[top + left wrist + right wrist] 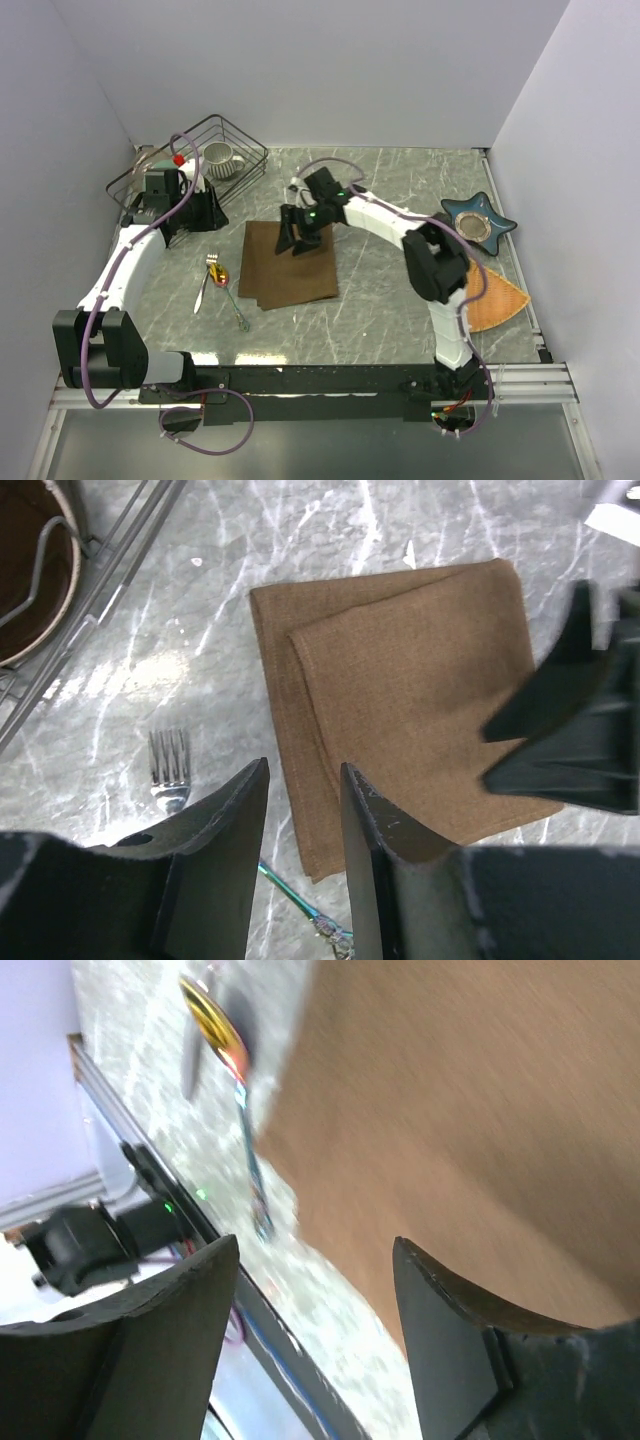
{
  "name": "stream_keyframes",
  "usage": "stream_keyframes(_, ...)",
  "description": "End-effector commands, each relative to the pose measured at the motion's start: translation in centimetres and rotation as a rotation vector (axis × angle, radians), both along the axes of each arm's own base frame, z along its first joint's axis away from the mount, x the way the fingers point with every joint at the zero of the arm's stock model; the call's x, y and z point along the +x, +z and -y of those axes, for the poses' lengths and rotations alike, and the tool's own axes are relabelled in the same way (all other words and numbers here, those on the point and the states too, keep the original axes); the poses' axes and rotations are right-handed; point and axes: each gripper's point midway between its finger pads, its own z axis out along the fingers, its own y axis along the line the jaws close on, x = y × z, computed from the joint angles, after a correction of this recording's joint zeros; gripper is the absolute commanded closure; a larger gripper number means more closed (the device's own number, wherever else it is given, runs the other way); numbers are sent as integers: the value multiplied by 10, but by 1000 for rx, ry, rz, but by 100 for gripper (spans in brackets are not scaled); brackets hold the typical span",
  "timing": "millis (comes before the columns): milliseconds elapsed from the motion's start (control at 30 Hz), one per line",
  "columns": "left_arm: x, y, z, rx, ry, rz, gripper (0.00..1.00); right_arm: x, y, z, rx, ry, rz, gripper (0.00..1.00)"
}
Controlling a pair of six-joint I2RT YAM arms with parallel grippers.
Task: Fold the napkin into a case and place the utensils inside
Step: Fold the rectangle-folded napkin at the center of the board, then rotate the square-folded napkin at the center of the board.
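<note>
The dark-brown napkin (290, 265) lies folded in layers at the table's middle; it also shows in the left wrist view (400, 690) and the right wrist view (480, 1110). The utensils lie left of it: a gold-bowled spoon (220, 277) (212, 1015) and a fork (203, 292) (170, 765). An iridescent handle (290, 892) lies by the napkin's near corner. My right gripper (300, 235) (315, 1250) is open and empty, just above the napkin's far edge. My left gripper (197, 212) (303, 780) is open and empty, beside the basket, apart from the cloth.
A black wire basket (250, 150) with a mug (222, 158) stands at the back left. A blue star-shaped dish (480, 225) and an orange woven fan-shaped mat (495, 300) lie at the right. The table's front rail runs along the near edge.
</note>
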Motion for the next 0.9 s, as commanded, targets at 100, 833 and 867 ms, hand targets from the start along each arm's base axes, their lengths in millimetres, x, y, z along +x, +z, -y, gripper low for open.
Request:
stream_keyframes(100,6,13,9,-57,-25,57,59,-12,-17,47,-153,-38,93,46)
stream_keyframes(833,-21,11,19,26,-263,126,55,101,-12,230,-620,128,368,52)
stream_keyframes(867,-21,12,19,25,-262,129,55,106,8,210,-527,136,400,52)
